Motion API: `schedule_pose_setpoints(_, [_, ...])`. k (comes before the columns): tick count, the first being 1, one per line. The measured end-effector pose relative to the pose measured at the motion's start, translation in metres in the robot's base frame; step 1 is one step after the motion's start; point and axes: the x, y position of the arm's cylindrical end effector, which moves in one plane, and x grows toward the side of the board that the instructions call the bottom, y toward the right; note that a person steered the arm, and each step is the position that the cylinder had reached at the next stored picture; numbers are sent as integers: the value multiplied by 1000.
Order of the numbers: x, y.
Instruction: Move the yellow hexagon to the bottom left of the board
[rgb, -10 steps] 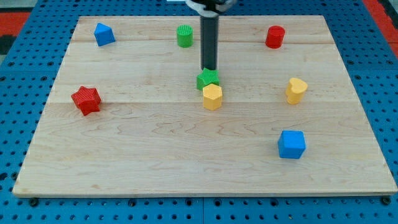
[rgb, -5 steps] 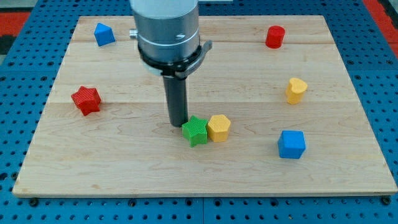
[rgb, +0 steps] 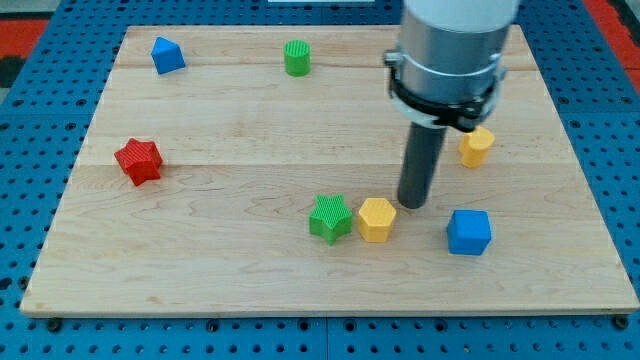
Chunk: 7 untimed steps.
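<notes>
Yellow hexagon (rgb: 377, 219) sits beside the green star (rgb: 330, 218) on the surface (rgb: 200, 250). My tip (rgb: 411, 205) rests just upper right of it. No fingers show here.

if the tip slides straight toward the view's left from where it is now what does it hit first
Probably the yellow hexagon: my tip sits just off its upper right, so it may only clip the top edge. The green star lies beyond.

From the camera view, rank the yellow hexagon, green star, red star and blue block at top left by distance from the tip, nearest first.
From my tip:
1. yellow hexagon, just lower left
2. green star, farther left
3. red star, far left
4. blue block, top-left corner
</notes>
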Motion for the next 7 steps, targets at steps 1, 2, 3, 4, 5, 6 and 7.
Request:
schedule_pose_setpoints(1, [19, -3])
schedule_pose_setpoints(2, [21, -46])
schedule_pose_setpoints(3, [24, -68])
schedule_pose_setpoints(4, [43, -60])
schedule_pose_setpoints(5, [47, -93])
schedule_pose_setpoints(6, [21, -63])
schedule_pose_setpoints(7, [-10, -80])
